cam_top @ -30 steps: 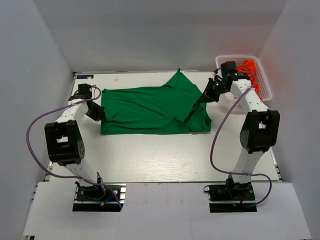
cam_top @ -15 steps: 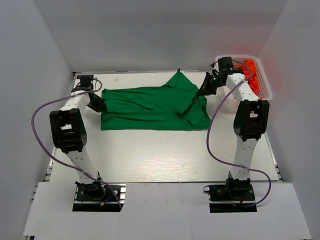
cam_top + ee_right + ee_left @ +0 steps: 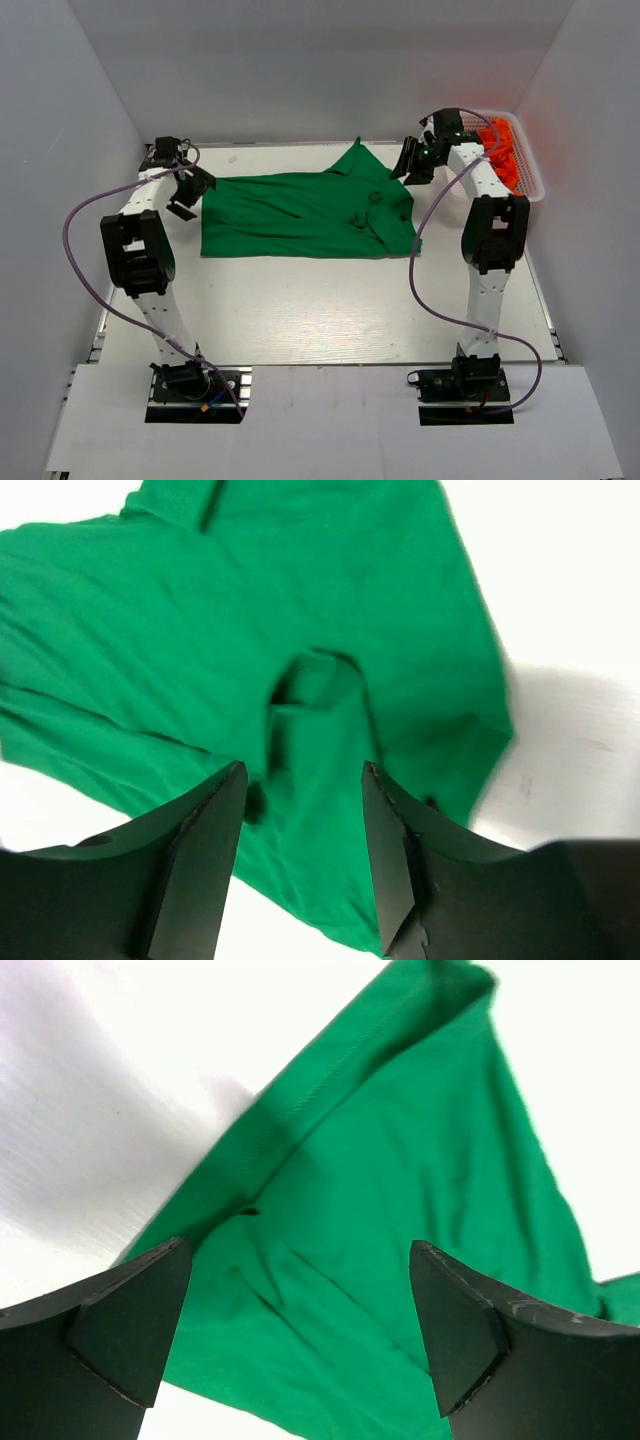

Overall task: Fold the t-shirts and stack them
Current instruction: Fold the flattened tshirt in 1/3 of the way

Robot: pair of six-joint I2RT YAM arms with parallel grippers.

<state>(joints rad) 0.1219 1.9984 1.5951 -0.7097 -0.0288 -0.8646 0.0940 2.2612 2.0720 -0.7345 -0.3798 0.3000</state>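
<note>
Tabletop (image 3: 300,310) white and slatted, grey walls (image 3: 300,70), green t-shirt (image 3: 290,215) spread out

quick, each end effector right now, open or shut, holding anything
left end effector: open, holding nothing
right end effector: open, holding nothing

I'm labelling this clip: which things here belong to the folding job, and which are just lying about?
Job: green t-shirt, spread on the table; orange t-shirts, in the white mesh basket.
Lying about: white mesh basket; table; purple cables.
</note>
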